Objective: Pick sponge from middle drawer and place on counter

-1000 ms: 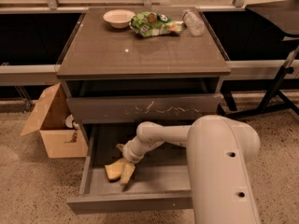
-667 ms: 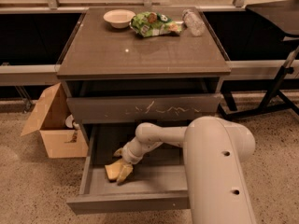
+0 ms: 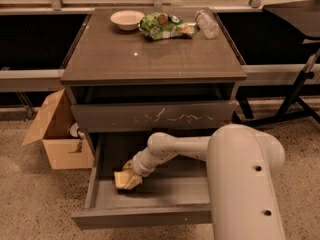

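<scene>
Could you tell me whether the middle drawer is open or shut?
Open: the middle drawer is pulled out, the gripper inside it.

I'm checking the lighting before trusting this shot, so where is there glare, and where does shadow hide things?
Camera view: a small bright glint on the counter; deep shadow at the back of the middle drawer, beneath the scratched drawer front; the gripper, low in that drawer's left part, sits in dim warm light.

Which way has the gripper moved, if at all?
No: the gripper stays down by the sponge, near the left wall of the middle drawer.
</scene>
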